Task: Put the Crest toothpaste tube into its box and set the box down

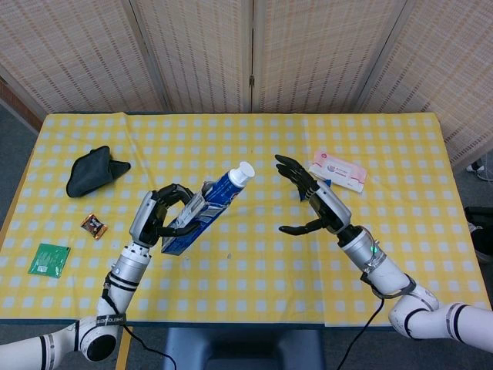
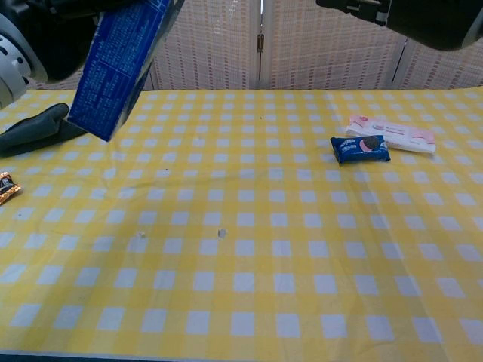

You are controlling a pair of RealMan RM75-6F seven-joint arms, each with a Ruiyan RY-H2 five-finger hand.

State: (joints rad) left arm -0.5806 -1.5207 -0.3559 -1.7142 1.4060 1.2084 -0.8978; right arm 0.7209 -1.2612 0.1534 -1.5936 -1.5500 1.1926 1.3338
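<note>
Checked table [image 1: 231, 146], snacks, pouch [image 1: 94, 171] (black)

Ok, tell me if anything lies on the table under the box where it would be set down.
Nothing visible does. The left hand holds the box with the toothpaste tube sticking out; the cloth beneath is bare.

The middle and near part of the table [image 1: 254, 270] lies bare between the two arms, giving wide room to lower a robot hand. The left robot hand [image 1: 158, 220] holds the box [image 1: 189, 223] tilted above the table's left half. On the left side stand a black pouch [image 1: 94, 171], a small brown packet [image 1: 93, 225] and a green packet [image 1: 49, 259]; on the right, beyond the spread right robot hand [image 1: 312, 202], lie a blue cookie pack [image 2: 361, 148] and a pink-and-white pack [image 1: 337, 170], touching each other
</note>
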